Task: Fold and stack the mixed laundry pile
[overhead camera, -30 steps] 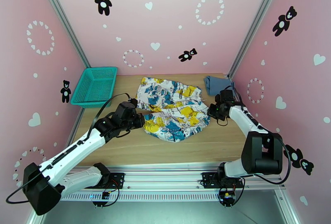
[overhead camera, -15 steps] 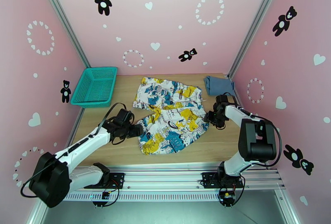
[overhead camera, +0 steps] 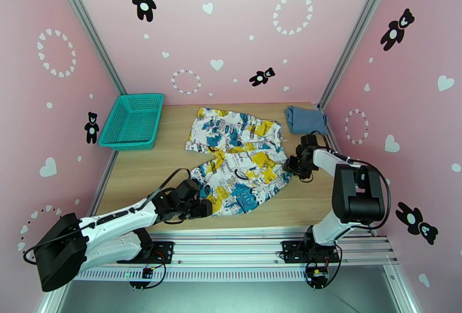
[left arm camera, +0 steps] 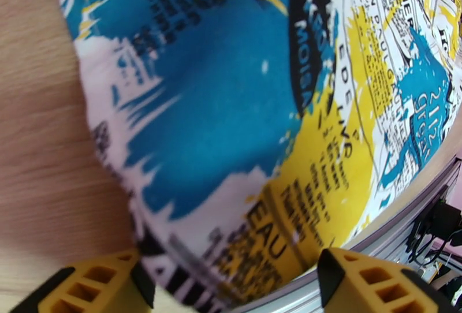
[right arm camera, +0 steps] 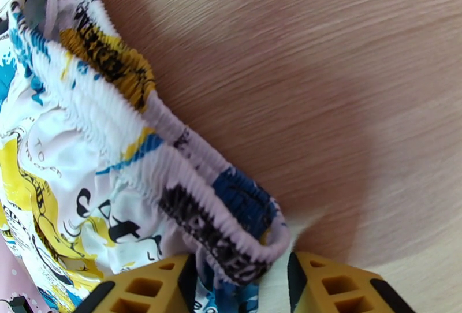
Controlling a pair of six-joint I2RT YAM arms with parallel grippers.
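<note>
The white cloth with yellow-and-blue print (overhead camera: pixel 242 164) lies spread across the middle of the table (overhead camera: pixel 156 175), one lobe reaching toward 11 o'clock and another toward 7 o'clock. The left pincer (overhead camera: pixel 205 209) sits low at that 7 o'clock corner. In its wrist view the yellow fingers (left arm camera: pixel 115 279) stand wide apart, and the cloth's hem lies loose between them, so the left pincer (left arm camera: pixel 231 274) is wide and grips nothing.

The right pincer (overhead camera: pixel 291 167) is at the cloth's 3 o'clock edge. From its wrist camera the right pincer (right arm camera: pixel 237 268) has narrow jaws flanking the gathered elastic band (whether they actually pinch it, I cannot tell).

The dusty-blue tank top (overhead camera: pixel 305 119) lies folded in the table's 1 o'clock corner, apart from the printed cloth. A teal mesh basket (overhead camera: pixel 128 146) sits at 10 o'clock.
</note>
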